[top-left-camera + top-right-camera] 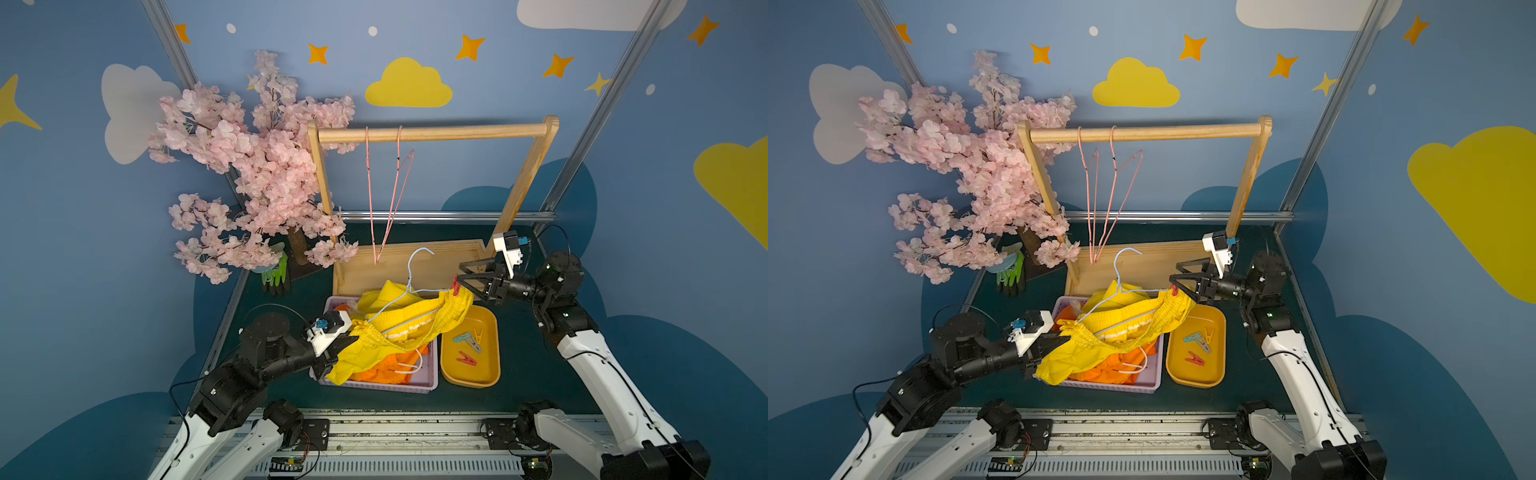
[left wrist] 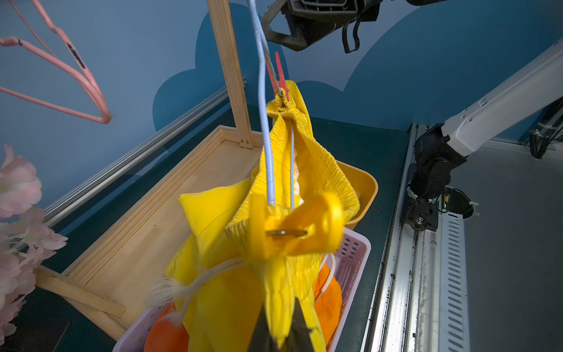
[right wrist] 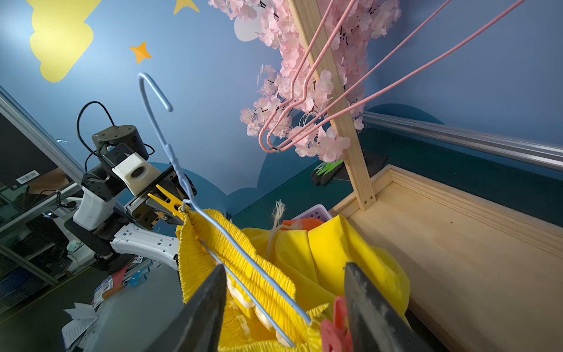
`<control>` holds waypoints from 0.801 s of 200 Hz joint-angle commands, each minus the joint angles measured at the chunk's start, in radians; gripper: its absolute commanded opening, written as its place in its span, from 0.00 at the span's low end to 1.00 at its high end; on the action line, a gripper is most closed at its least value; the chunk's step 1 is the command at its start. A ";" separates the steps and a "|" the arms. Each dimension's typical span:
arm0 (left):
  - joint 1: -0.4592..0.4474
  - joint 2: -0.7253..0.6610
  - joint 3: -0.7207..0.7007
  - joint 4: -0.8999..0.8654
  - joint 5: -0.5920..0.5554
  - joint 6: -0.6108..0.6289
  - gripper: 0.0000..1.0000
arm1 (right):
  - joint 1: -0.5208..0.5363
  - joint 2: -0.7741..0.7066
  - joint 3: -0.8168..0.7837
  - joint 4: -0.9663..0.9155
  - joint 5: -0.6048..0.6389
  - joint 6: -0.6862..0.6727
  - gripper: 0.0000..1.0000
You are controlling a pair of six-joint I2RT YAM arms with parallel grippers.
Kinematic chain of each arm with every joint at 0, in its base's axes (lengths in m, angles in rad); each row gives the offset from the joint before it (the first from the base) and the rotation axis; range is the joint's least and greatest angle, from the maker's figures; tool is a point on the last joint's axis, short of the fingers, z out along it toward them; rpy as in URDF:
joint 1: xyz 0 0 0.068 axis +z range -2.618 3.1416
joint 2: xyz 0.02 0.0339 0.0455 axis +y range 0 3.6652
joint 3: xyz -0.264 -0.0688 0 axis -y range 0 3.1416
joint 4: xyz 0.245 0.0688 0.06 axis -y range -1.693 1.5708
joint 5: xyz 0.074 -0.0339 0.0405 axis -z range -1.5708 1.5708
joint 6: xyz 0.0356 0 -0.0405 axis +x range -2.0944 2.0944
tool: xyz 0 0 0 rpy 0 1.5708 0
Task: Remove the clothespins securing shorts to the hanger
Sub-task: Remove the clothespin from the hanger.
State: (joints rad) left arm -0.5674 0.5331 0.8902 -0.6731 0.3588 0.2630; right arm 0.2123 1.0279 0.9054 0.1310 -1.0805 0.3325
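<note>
R gripper (image 3: 285, 268) is half wide, the red clothespin (image 3: 335, 323) between its jaws at the hanger (image 3: 182, 183) end, long axis pointing toward me. L gripper (image 2: 280, 311) pinches the yellow shorts (image 2: 316, 158).

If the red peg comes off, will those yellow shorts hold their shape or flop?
Likely flop: the yellow shorts sag in soft folds below the blue hanger. Probably light, since that thin wire looks straight under them.

Robot lab booth: painted backdrop (image 1: 409, 83), aluminium frame (image 1: 594, 124)
</note>
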 commanded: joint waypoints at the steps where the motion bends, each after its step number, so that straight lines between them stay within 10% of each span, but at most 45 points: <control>1: 0.003 -0.023 0.039 0.046 0.059 0.013 0.03 | -0.003 0.021 0.041 -0.056 -0.054 -0.085 0.62; 160: 0.003 -0.014 0.027 0.083 0.069 0.013 0.03 | 0.005 0.058 0.035 -0.055 -0.120 -0.110 0.41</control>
State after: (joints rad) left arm -0.5674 0.5278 0.9012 -0.6659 0.3977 0.2737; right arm 0.2115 1.0798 0.9218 0.0875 -1.1782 0.2310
